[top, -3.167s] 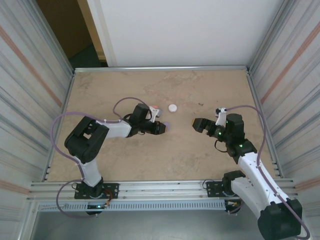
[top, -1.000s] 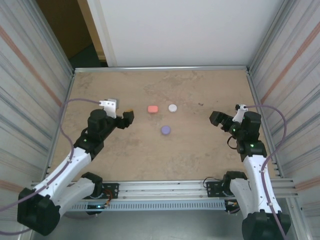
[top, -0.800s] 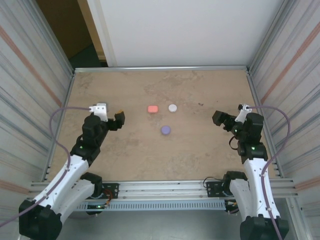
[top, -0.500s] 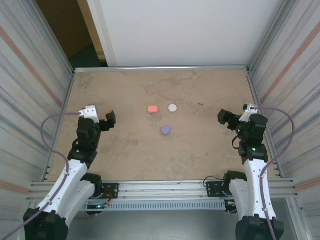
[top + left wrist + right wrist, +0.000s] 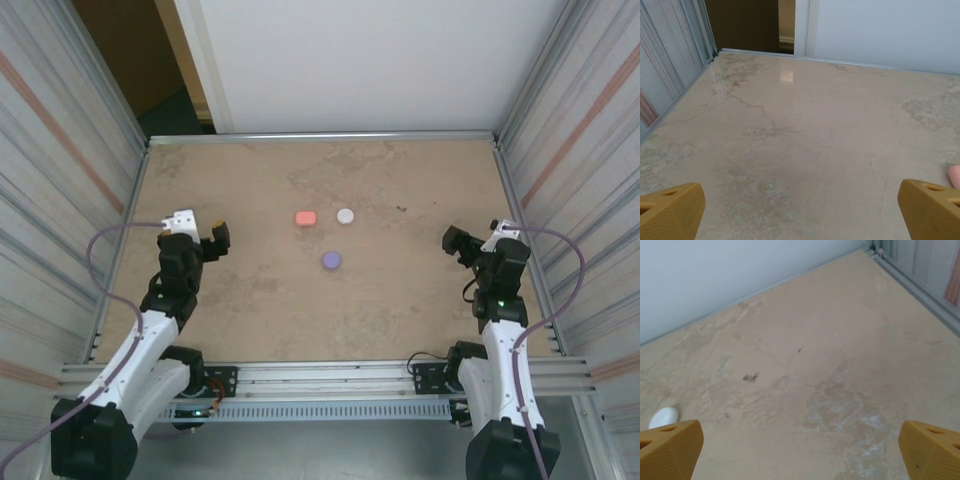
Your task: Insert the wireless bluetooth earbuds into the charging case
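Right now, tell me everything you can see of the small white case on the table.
The white case is a small rounded pebble shape, smooth and slightly glossy, like plastic. It looks closed; no seam or lid line can be made out. It lies flat on the table, around the middle and towards the far side. The pink case lies close beside it on the left arm's side, not touching, and the purple case sits apart, nearer the arms. Only the table touches it.

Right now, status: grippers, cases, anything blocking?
Left gripper open, empty. Right gripper open, empty. Pink case, white case, purple case lie apart between them, look shut. Nothing in the way.
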Robot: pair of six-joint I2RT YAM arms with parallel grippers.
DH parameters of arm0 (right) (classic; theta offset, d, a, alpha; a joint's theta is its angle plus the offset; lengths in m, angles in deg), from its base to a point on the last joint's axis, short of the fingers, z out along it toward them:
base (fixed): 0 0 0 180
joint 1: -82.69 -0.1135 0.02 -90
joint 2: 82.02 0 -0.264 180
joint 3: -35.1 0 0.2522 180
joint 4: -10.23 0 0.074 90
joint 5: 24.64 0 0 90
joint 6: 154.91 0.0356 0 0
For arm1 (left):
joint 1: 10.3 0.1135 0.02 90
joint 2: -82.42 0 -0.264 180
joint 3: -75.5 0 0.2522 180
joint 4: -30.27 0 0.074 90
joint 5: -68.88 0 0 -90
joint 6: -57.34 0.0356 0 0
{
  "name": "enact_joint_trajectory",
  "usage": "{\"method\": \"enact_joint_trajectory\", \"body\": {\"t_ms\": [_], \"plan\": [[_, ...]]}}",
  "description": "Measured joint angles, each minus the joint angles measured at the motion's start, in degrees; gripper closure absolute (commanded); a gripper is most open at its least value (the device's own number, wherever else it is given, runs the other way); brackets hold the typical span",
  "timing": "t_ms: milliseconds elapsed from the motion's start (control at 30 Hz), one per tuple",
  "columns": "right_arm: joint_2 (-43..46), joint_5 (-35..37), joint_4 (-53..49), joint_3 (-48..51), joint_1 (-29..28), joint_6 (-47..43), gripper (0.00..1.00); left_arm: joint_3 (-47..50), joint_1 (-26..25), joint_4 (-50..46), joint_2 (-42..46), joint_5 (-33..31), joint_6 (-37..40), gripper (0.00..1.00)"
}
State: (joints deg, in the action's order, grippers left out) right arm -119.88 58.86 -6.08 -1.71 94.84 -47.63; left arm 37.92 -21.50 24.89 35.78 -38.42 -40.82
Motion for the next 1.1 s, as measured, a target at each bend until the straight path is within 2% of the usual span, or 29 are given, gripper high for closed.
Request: {"method": "enact_joint_trajectory", "body": {"t_ms": [333,767,1100], "plan": [[-6.5,3.3,11.2,5.0,0.0,-2.2,0.01,0.5,0.0,4.4,-4.8,-1.0,2.7,0.01],[-23.5,3.4,30.1,7.5,0.0,-3.3,0.01,3.9,0.7,19.2,-17.5,-2.4,9.3,0.01],[-31.8,1.3,40.9,7.7,0.0,-4.5,0.01,6.3,1.6,29.4,-23.3,-1.6,11.2,0.01]]}}
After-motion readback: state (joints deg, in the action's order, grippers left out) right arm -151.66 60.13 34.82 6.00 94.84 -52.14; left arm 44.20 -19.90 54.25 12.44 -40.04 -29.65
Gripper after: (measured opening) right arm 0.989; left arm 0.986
